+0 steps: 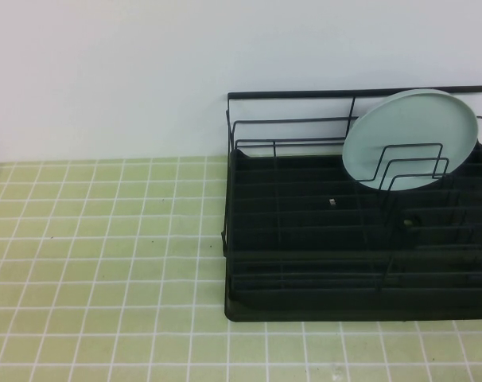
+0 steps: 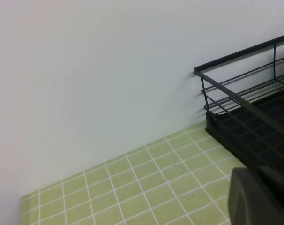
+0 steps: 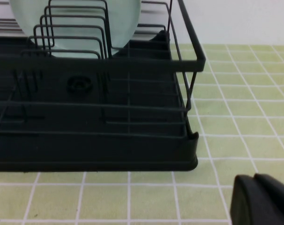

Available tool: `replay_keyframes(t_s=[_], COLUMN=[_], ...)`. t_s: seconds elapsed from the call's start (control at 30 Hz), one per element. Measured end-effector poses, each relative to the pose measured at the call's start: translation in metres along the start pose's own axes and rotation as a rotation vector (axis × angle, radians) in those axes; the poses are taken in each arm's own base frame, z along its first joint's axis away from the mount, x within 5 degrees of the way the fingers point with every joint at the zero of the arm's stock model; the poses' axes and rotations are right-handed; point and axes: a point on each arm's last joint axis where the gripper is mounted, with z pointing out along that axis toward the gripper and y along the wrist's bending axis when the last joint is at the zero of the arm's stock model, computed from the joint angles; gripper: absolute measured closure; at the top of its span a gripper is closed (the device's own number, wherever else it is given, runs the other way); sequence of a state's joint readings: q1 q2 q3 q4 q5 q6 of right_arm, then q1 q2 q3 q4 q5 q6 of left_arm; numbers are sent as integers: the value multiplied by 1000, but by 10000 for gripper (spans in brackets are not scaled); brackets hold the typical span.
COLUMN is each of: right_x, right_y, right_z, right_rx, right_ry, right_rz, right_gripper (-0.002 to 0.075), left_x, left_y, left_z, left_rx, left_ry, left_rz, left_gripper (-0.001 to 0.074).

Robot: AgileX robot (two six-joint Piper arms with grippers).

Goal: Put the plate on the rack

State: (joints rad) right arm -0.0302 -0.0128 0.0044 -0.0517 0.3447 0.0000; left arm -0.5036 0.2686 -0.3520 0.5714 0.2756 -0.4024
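Green tiled surface (image 1: 106, 318) lies closest to the high camera and runs back to a white wall (image 1: 106, 79). On its right half stands the black rack (image 1: 344, 312). The pale plate (image 1: 420, 119) is already inside it, at the far right corner, upright on its edge and leaning a little, behind the wire dividers. No arm shows in this view.

From the left wrist view, the left gripper (image 2: 259, 197) appears as a dark block low over the tiles, just beside the rack's left end. Its fingers are closed together and hold nothing. Only the rim and the tray corner of the rack show here; the plate does not.

From the right wrist view, the right gripper (image 3: 258, 199) is also pressed closed and empty. It hangs above the tiles near the rack's front corner and is apart from the rack. The plate is seen beyond the wire loops, with its lower edge hidden behind them.

I judge that the placing step is done, because the plate rests in the rack and neither gripper touches it. The next move calls for little: both arms should keep away from the wire frame, so that nothing knocks the plate out of its slot.
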Motion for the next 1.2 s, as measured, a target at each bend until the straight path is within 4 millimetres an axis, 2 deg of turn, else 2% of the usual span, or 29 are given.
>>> replay_keyframes(t_s=[0.97, 1.13, 1.2], right_x=[0, 0, 0], right_y=[0, 0, 0], right_z=[0, 0, 0], right_rx=[1, 1, 1], right_ry=[-4, -4, -4], right_rz=[-4, -4, -4], right_gripper=[727, 727, 727], left_x=[0, -3, -7], left_y=[0, 8, 11], left_z=[0, -3, -4], left_rx=[-1, -113, -170], left_ry=[-2, -33, -78], left_rz=[0, -29, -107], left_gripper=[735, 735, 735])
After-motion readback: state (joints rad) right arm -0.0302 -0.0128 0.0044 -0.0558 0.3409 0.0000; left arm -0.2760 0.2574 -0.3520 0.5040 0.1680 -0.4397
